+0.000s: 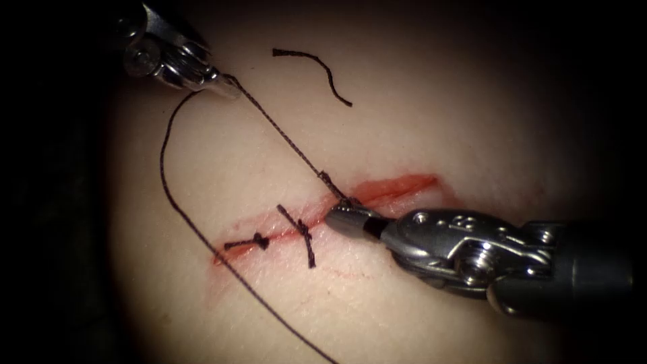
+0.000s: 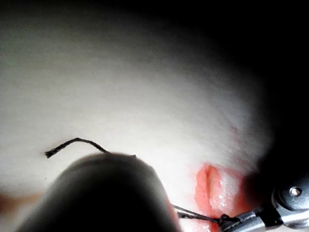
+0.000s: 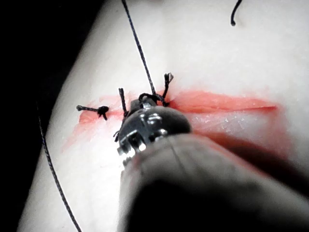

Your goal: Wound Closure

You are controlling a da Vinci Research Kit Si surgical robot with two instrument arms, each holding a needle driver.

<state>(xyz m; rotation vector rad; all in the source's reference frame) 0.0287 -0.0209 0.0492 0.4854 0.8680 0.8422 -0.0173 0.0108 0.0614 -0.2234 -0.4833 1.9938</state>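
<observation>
- The pale pink slab of tissue (image 1: 418, 94) has a long red cut (image 1: 397, 187) running across it, with red fluid (image 1: 377, 195) along the cut.
- The shiny metal left pincer (image 1: 226, 86) sits up at the top left, well away from the cut. Its jaws are pressed together on the dark braided thread (image 1: 280, 128).
- From that pincer the thread runs in a tight straight line down to a small dark knot (image 1: 349, 200) on the cut.
- A second part of the same thread curves away from the left pincer, swings down the left side of the cut and goes off the bottom edge.
- The shiny metal right pincer (image 1: 337, 219) comes in from the right and lies low over the tissue. Its tip is right at the knot, and its jaws look closed on the thread there.
- Two finished dark stitches sit further left on the cut: a small knotted one (image 1: 259, 240) near the left end and one with long tails (image 1: 303, 232) beside it.
- A short loose curved piece of cut thread (image 1: 317, 67) lies on the tissue above the cut, apart from everything else.
- I cannot see the curved needle.
</observation>
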